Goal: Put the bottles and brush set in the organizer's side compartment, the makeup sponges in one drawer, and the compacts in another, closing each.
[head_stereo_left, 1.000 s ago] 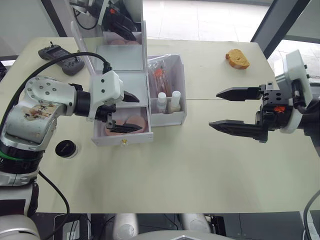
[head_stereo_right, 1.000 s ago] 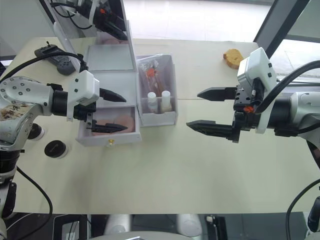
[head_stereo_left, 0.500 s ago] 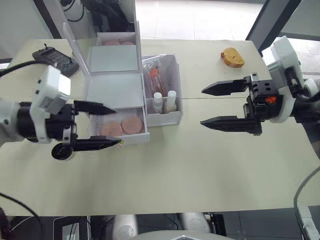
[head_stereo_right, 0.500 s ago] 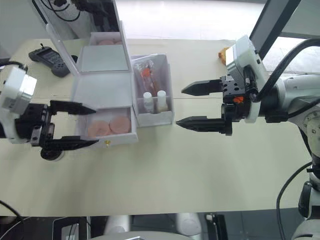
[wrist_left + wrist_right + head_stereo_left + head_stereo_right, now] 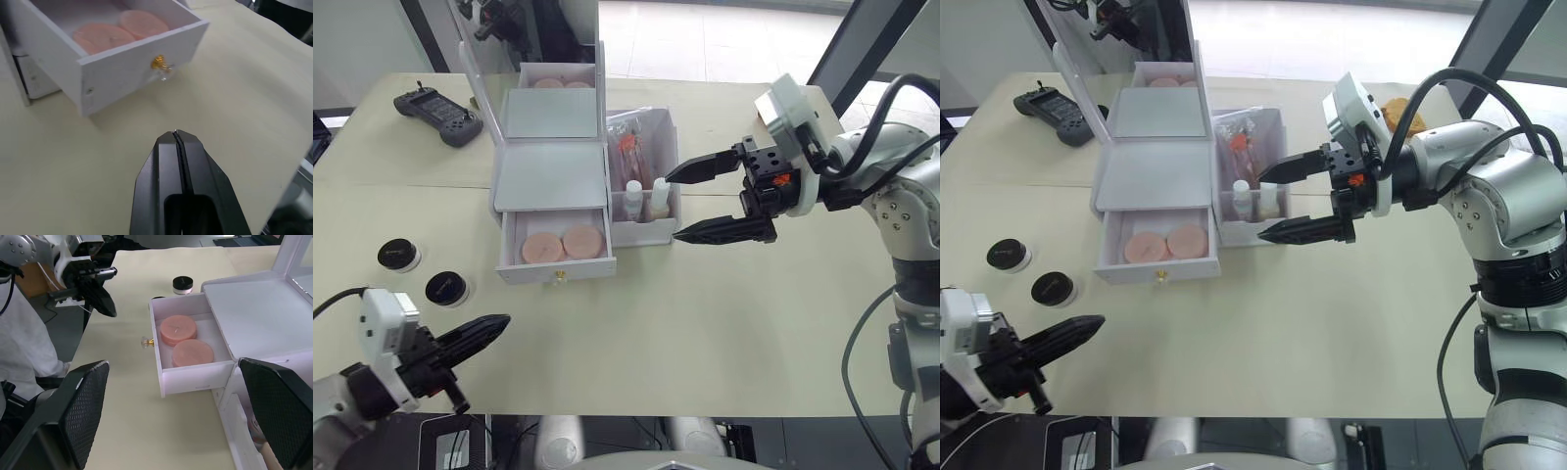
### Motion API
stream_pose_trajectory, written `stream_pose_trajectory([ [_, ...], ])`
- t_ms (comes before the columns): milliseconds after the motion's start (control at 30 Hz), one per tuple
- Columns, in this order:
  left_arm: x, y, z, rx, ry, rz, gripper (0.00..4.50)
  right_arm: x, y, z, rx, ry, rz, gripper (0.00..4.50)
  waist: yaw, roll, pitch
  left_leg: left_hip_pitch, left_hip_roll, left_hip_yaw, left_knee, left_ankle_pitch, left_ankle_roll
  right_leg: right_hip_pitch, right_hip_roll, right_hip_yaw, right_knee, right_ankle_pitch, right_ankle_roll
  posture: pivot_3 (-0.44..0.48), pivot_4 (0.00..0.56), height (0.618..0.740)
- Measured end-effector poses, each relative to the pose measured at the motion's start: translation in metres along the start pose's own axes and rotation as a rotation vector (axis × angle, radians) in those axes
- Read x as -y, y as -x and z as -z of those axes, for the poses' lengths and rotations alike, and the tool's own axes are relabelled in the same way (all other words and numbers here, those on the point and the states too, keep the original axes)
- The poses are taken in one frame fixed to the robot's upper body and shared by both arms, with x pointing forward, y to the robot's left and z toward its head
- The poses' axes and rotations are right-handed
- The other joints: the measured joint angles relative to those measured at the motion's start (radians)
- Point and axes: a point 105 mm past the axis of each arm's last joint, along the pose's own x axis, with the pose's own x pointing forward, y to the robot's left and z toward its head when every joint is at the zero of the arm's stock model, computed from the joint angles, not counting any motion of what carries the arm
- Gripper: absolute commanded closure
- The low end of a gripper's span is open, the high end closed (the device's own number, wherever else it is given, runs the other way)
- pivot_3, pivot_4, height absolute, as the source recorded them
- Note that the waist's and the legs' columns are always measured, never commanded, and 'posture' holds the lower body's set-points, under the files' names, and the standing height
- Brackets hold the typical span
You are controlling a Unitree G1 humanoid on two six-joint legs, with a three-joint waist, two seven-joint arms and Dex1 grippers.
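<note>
The white organizer stands at the table's back, mirror lid up, its lower drawer pulled out. Two pink makeup sponges lie side by side in that drawer. In the side compartment stand the two white-capped bottles, with the brush set behind them. Both black compacts rest on the table left of the drawer. My left gripper is shut and empty near the front left edge. Beside the compartment's right wall, my right gripper hangs open and empty.
A black handheld controller lies at the back left. An orange-brown lump sits behind my right arm. The drawer's gold knob points toward the table's front edge.
My left gripper has drawn back out of the drawer to the front left edge and shut, leaving the sponges inside. My right gripper has moved left to the side compartment.
</note>
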Motion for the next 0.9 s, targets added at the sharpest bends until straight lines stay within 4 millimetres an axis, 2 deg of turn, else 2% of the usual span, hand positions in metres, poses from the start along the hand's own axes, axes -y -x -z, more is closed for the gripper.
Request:
stream_pose_trajectory([
  [67, 0.001, -0.012, 0.004, 0.026, 0.003, -0.006, 4.48, -0.001, 0.0, 0.0, -0.003, -0.001, 0.0, 0.0, -0.003, 0.0, 0.0, 0.0, 0.0, 0.0, 0.0, 0.0, 0.0, 0.0, 0.0, 0.0, 0.001, 0.0, 0.0, 0.0, 0.15, 0.705],
  [200, -0.009, -0.022, 0.01, 0.042, 0.002, -0.035, 4.48, -0.002, 0.0, -0.001, -0.015, -0.001, 0.01, 0.0, -0.008, 0.0, 0.0, 0.0, 0.0, 0.0, -0.001, 0.0, 0.0, -0.001, 0.001, 0.0, 0.002, 0.0, 0.0, 0.0, 0.15, 0.705],
  [400, -0.03, -0.043, -0.003, 0.113, -0.031, -0.078, 4.48, -0.002, 0.001, -0.004, -0.022, 0.008, 0.052, 0.0, -0.004, 0.0, 0.0, 0.0, 0.0, 0.0, -0.001, 0.0, 0.0, -0.001, 0.0, 0.0, 0.001, 0.0, 0.0, 0.0, 0.15, 0.705],
  [600, -0.038, -0.056, -0.016, 0.166, -0.047, -0.075, 4.48, -0.003, 0.01, -0.009, -0.032, 0.017, 0.104, 0.0, -0.002, 0.0, 0.0, 0.0, 0.0, 0.0, -0.001, 0.0, 0.0, -0.001, 0.001, 0.0, 0.001, 0.0, 0.0, 0.0, 0.15, 0.705],
  [900, -0.057, -0.078, -0.025, 0.174, -0.087, -0.133, 4.48, -0.001, 0.019, -0.011, -0.056, 0.005, 0.163, 0.0, -0.003, 0.0, 0.0, 0.0, 0.0, 0.0, -0.002, 0.0, 0.0, -0.001, 0.001, 0.0, 0.001, 0.001, 0.001, 0.0, 0.15, 0.705],
])
